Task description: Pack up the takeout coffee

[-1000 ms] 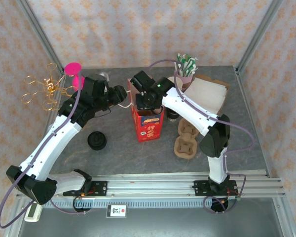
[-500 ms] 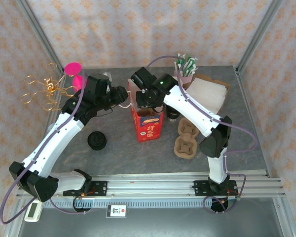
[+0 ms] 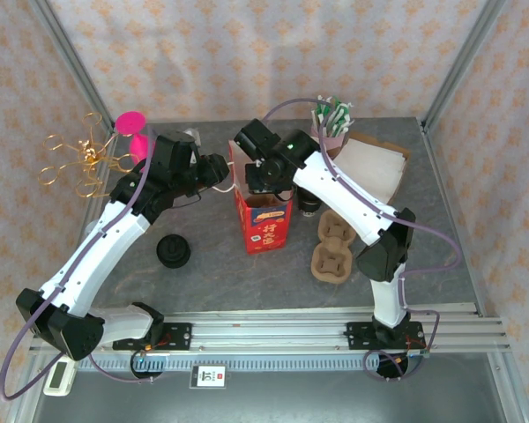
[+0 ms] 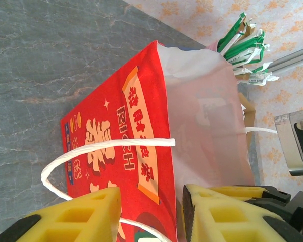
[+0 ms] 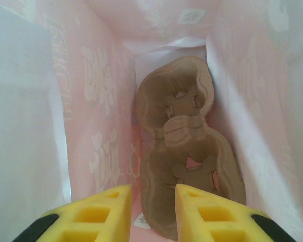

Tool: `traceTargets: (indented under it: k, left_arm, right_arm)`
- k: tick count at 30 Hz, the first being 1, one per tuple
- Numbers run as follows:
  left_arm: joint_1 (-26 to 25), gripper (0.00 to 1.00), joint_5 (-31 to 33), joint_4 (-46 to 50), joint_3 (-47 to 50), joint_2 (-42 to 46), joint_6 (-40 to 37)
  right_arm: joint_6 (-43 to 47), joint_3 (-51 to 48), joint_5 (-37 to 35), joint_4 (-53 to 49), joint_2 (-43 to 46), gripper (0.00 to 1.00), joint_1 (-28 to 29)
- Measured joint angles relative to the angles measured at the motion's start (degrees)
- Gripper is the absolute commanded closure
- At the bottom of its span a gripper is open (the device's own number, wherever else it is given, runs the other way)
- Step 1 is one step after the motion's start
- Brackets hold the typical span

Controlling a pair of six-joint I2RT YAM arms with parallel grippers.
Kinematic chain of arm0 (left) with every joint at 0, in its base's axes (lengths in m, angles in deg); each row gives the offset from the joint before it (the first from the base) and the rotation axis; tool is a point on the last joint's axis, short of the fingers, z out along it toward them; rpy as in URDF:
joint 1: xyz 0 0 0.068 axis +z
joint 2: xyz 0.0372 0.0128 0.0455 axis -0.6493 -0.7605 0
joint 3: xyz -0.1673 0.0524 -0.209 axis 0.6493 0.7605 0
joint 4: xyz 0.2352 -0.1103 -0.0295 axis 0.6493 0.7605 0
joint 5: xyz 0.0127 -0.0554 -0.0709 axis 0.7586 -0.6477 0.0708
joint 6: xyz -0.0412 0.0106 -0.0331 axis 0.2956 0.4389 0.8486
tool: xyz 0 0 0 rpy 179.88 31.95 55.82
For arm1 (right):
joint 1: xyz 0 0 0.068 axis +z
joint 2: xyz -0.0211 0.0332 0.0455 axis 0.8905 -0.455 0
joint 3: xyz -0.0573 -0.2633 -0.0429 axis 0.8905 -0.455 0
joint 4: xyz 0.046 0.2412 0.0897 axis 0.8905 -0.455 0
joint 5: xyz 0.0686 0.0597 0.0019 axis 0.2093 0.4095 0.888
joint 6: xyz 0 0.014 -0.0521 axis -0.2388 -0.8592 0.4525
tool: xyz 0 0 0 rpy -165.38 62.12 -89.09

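Note:
A red paper bag (image 3: 266,231) stands upright mid-table with its mouth open. My left gripper (image 3: 219,170) is at its left rim. In the left wrist view the gripper (image 4: 151,194) is open and straddles the rim. One finger is outside over the red printed face (image 4: 111,131), beside the white string handle (image 4: 91,151). The other is inside against the white lining. My right gripper (image 3: 266,181) reaches into the mouth. Its jaws (image 5: 152,189) are open above a brown pulp cup carrier (image 5: 177,116) that lies on the bag's bottom.
More pulp carriers (image 3: 332,248) lie right of the bag, with a dark round thing (image 3: 309,207) beside them. A black lid (image 3: 173,251) lies at left. At the back are a cup of green-and-white packets (image 3: 331,119), a brown flat box (image 3: 373,169), a pink thing (image 3: 134,132) and a gold wire stand (image 3: 75,163).
Both arms shifted slightly a second ago, the left toward the bag's rim and the right a little up over the mouth. They have held still since.

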Motion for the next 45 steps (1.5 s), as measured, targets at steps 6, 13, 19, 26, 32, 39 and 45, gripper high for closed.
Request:
traceTargets:
  k: [6,13,19,26,32,39,45]
  left_arm:
    - [0.0,0.61,0.0,0.0,0.4,0.0,0.0]
    - [0.0,0.61,-1.6,-0.7,1.5,0.0,0.0]
    - [0.0,0.6,-1.7,-1.3,2.1,0.0,0.0]
    - [0.0,0.59,-1.5,-1.3,2.0,0.0,0.0]
    - [0.0,0.59,-1.5,-1.3,2.0,0.0,0.0]
    - [-0.1,0.59,-1.5,-1.2,0.0,0.0,0.0]
    - [-1.9,0.58,-1.0,-0.9,-1.7,0.0,0.0]
  right_arm:
    - [0.2,0.0,-0.4,-0.5,0.0,0.72,0.0]
    - [0.2,-2.1,-0.7,-0.7,0.0,0.72,0.0]
    - [0.5,-2.2,-0.8,-0.7,0.0,0.72,0.0]
    - [0.6,-0.7,-0.9,-0.7,0.0,0.7,0.0]
    - [0.6,1.0,-0.8,-1.1,0.6,0.7,0.0]
    - [0.6,6.1,0.3,-1.1,2.2,0.69,-1.4]
    - [0.6,6.8,1.4,-1.1,5.6,0.68,-5.1]
